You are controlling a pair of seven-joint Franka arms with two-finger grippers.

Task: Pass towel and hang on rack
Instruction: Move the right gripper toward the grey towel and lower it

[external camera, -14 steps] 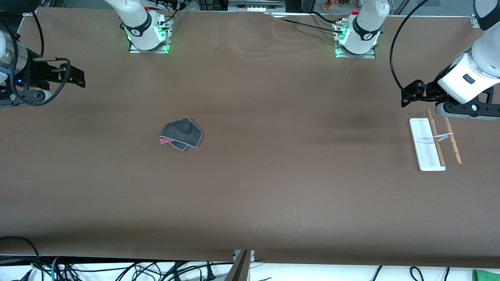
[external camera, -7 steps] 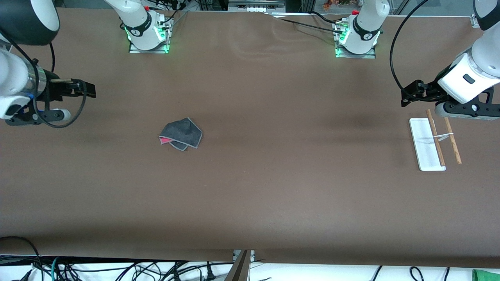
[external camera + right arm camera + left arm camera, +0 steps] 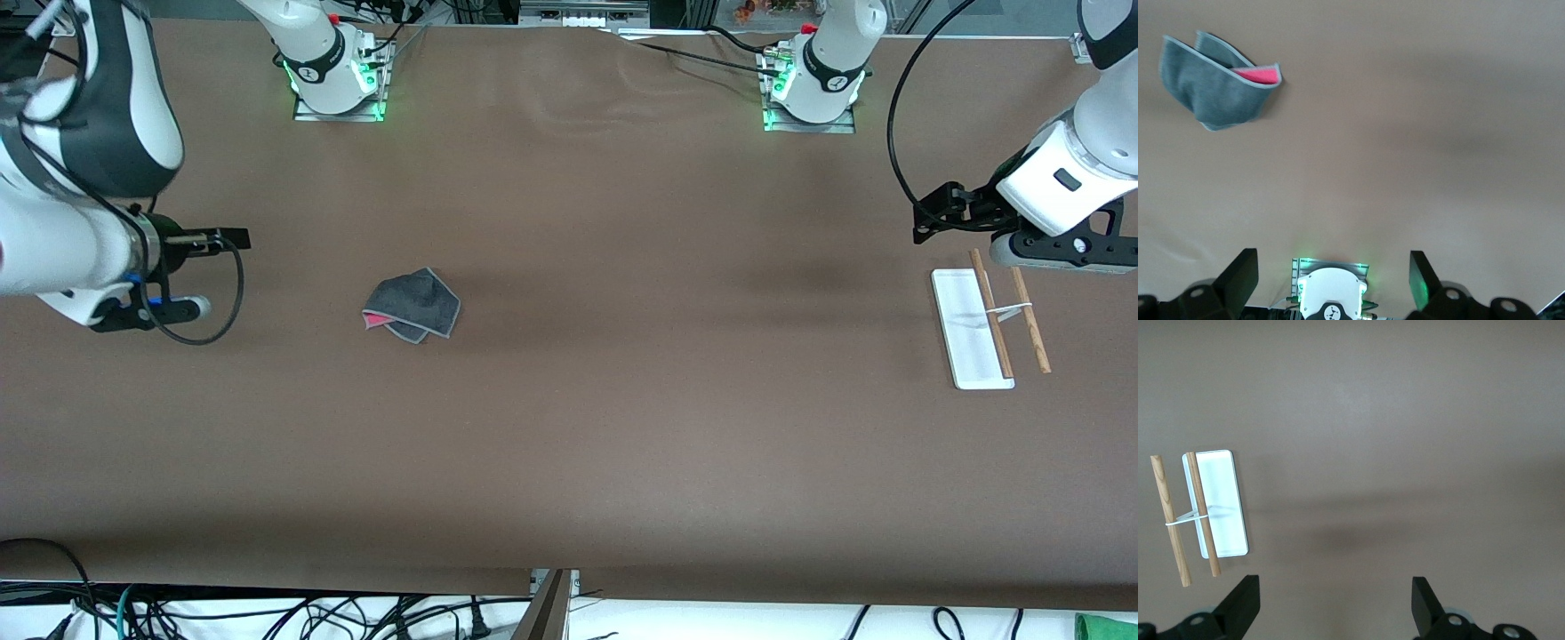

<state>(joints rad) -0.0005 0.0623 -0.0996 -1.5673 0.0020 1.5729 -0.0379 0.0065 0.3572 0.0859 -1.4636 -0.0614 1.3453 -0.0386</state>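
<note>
- Brown matting covers the whole counter [image 3: 622, 427], with the two arm bases standing along its upper edge in the front view.
- The towel [image 3: 412, 306] lies crumpled on the counter toward the right arm's end, a pink-red patch showing at one fold; nothing touches it.
- The right end effector [image 3: 233, 238] hangs over bare counter between that end of the counter and the towel, fingers spread wide and empty, as the right wrist view shows.
- The rack [image 3: 989, 322] stands at the left arm's end of the counter, well apart from the towel, its two wooden rods lying parallel over a white base plate.
- The left end effector [image 3: 925, 224] waits over the counter just beside the rack, fingers spread and holding nothing.
- The step in hand looks like the right arm's reach for the towel.
- To do it well, I would centre the spread fingers over the raised fold, come straight down, and pinch a thick bunch of cloth rather than a single stitched edge.
- Gripping near one corner should let the cloth hang free, leaving the left end effector a clear edge to take at the hand-over.
</note>
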